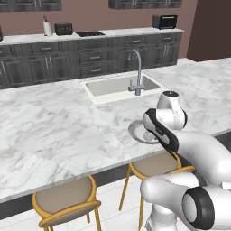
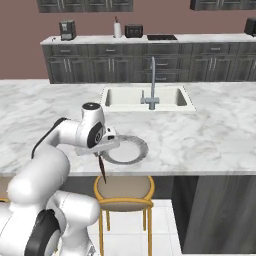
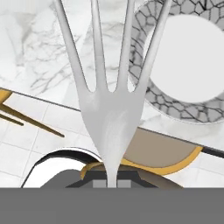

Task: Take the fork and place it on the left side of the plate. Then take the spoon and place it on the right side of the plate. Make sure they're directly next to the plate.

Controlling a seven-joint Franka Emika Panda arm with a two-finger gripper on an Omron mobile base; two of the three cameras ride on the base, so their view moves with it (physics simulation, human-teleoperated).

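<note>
Right now the fork (image 3: 111, 109) is clamped in the closed gripper (image 2: 101, 154), held in the air at the near edge of the counter (image 1: 54, 126). In the hand view its pale tines fan upward from the neck pinched at the bottom, and in the right base view its dark handle hangs down below the counter edge, above a stool (image 2: 123, 192). The plate (image 2: 125, 150) lies just beside it on the marble, close to that near edge; in the hand view its ribbed rim passes behind the rightmost tines.

As I judge it, the main risk is the edge: the plate sits so near the counter's lip that a fork let go here, or set down crooked, could tip off onto the stool or the floor. A landing on the rim instead of flat beside it would also spoil the placement.

The plate's white centre is bare. The sink (image 1: 118, 85) farther back, with its tap (image 1: 137, 74), holds nothing visible. I cannot make out the spoon.
</note>
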